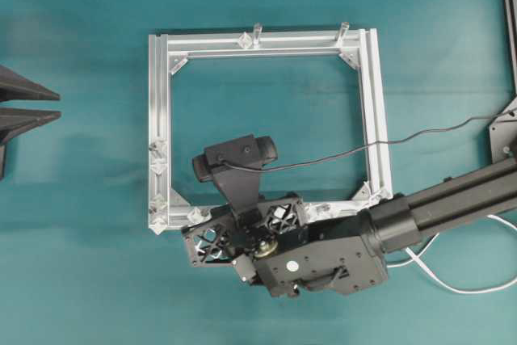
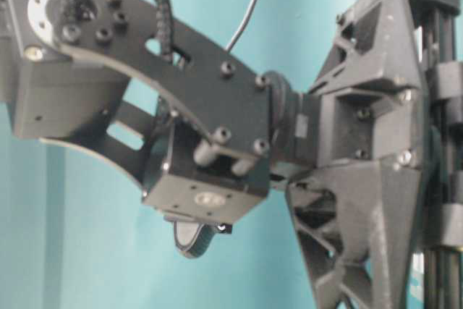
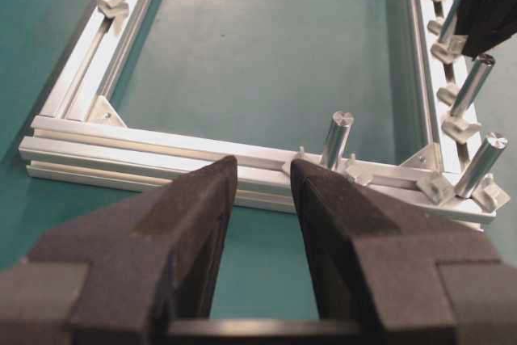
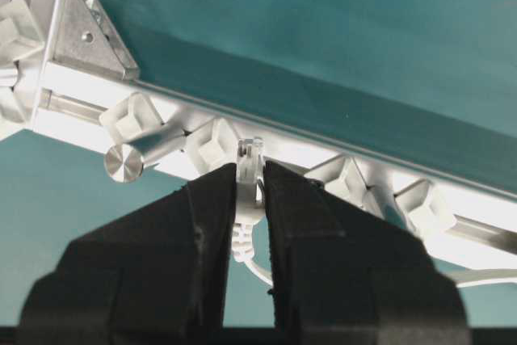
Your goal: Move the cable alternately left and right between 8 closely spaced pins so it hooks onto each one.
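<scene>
Right now the right gripper (image 4: 249,191) pinches the cable (image 4: 245,199) just behind its small clear plug (image 4: 250,151). The plug tip sits right by the pins (image 4: 212,145) on the near rail of the aluminium frame (image 1: 376,103). More white cable trails over the teal table (image 1: 81,264). The left gripper (image 3: 260,179) is partly open and holds nothing.

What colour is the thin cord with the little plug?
White, with a clear plug. The thin white cable shows best in the right wrist view.
</scene>
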Tool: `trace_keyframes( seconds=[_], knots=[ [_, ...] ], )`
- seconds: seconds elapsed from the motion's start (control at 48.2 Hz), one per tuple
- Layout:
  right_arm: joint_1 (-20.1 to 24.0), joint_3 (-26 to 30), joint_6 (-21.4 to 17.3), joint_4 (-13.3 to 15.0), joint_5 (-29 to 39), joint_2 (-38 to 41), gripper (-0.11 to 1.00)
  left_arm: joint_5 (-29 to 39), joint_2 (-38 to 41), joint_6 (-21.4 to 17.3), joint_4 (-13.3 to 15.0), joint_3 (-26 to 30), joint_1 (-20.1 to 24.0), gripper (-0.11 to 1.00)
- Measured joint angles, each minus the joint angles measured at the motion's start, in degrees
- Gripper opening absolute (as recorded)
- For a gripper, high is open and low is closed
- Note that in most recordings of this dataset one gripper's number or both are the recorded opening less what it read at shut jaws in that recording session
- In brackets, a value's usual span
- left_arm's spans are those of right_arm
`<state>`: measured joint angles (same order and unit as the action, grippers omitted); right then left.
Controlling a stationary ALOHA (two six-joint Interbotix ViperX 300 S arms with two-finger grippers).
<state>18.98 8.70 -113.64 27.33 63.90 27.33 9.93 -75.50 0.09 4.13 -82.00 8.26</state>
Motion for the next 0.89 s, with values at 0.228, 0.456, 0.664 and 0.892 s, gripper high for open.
trace_keyframes(
  seconds=[0.228, 0.456, 0.664, 0.892],
  knots=[
    [-0.62, 0.00, 1.14, 0.09, 0.00, -0.09, 0.13, -0.09, 0.00, 0.00, 0.00, 0.00, 0.00, 0.38],
    [-0.70, 0.00, 1.14, 0.09, 0.00, 0.00, 0.13, -0.09, 0.00, 0.00, -0.09, 0.00, 0.00, 0.38],
    [-0.70, 0.00, 1.14, 0.09, 0.00, 0.00, 0.13, 0.00, 0.00, 0.00, 0.00, 0.00, 0.00, 0.38],
    [-0.70, 0.00, 1.14, 0.09, 0.00, -0.09, 0.13, -0.09, 0.00, 0.00, -0.09, 0.00, 0.00, 0.38]
  ],
)
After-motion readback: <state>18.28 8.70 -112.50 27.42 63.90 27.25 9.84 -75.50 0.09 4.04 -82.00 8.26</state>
